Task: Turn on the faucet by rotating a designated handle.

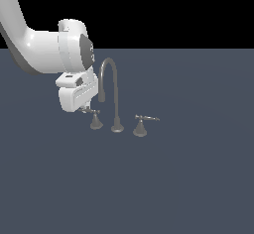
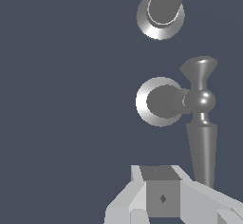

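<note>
The faucet (image 1: 110, 87) stands mid-floor, its handle (image 1: 93, 117) at about nine o'clock of the spout base. My gripper (image 2: 163, 197) hangs just beside the lever; how wide it stands, I cannot tell. I judge this the approach step: next I must push the lever sideways.

gripper (image 1: 85, 110) fingertips hidden behind hand, spout (image 2: 164, 2) cut by wrist view edge, handle (image 2: 201, 137) tip hidden

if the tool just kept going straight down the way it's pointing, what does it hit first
Most likely the floor; the lever of the handle lies beside the tool, not under it; in the wrist view the rod runs up to one finger. Depth is unclear.
</note>
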Tool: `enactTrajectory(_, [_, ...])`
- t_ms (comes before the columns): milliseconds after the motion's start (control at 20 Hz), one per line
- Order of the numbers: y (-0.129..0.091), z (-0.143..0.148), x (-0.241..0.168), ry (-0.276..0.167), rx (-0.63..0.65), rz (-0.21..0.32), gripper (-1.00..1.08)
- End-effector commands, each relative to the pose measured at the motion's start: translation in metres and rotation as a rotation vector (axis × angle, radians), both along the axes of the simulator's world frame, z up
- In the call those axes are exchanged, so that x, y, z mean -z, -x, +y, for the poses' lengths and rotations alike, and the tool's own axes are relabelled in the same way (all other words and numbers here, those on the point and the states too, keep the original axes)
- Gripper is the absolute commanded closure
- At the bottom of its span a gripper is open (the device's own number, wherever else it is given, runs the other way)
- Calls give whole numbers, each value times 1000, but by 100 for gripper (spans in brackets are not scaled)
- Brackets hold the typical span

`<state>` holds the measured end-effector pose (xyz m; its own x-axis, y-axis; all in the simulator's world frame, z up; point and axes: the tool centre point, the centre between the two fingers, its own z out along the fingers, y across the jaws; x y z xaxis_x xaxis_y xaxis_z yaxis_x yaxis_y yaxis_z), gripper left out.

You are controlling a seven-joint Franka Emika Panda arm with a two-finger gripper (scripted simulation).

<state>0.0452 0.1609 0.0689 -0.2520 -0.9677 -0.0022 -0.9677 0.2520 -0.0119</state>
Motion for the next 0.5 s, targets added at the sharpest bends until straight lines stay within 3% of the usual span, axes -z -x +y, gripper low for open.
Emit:
enactTrajectory(0, [14, 13, 4, -1, -10, 12, 108])
enactTrajectory(100, [3, 4, -1, 2, -1, -6, 108])
enactTrajectory(450, [26, 6, 1, 1, -5, 1, 108])
